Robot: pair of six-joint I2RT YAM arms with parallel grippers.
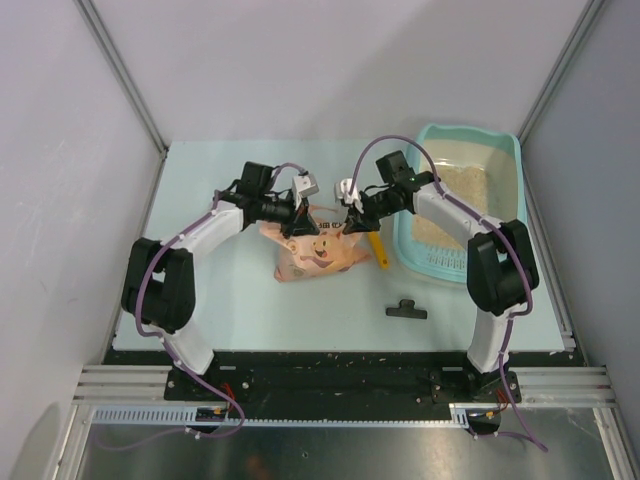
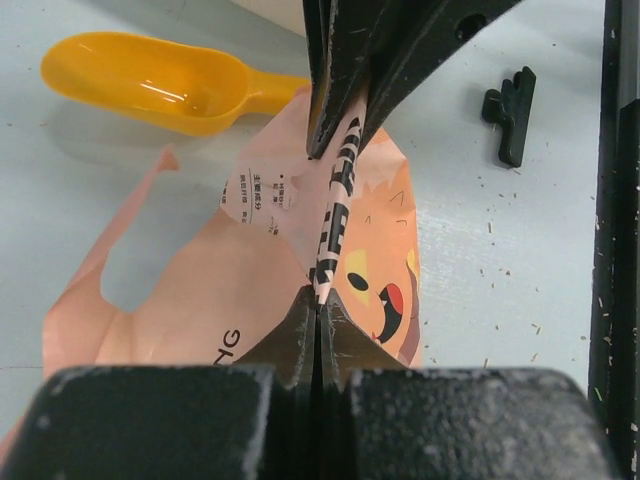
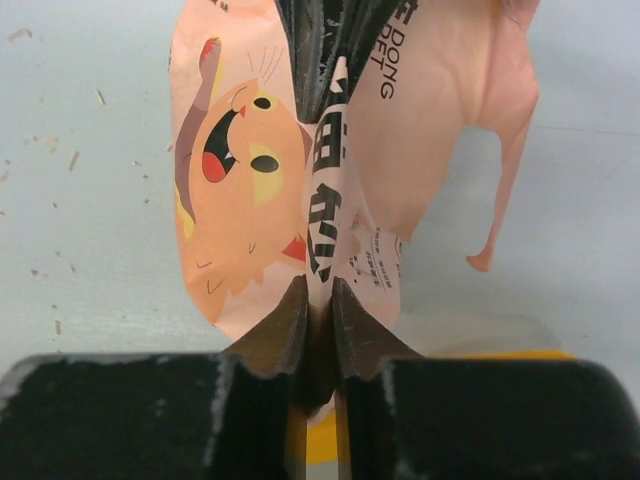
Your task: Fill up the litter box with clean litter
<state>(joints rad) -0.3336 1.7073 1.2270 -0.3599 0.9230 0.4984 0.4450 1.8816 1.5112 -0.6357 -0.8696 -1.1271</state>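
While the large light-teal rectangular plastic litter box [image 1: 508, 160] sat at the far right of the pale table [image 1: 210, 190], I held a soft pink-orange printed bag [image 1: 315, 252] with both arms just to the left of it. My left gripper [image 2: 318, 300] was clamped on a raised fold of the bag, its two fingers pressed together with the black-printed strip pinched between them. My right gripper [image 3: 318, 292] was clenched on the same fold from the side nearer the litter box, its tips meeting my left one's almost nose to nose above the cartoon cat's face. The bag's lower part slumped on the table below the fold. An orange plastic scoop [image 1: 377, 248] lay between the bag and the litter box, close beside the box's left wall. A small black clip [image 1: 406, 311] rested on the table left of the litter box's slotted grille end and nearer my bases. The fine pale beige litter [image 1: 455, 195] lay inside the litter box, spread over most of its floor, and my right arm's forearm crossed above the box's middle.
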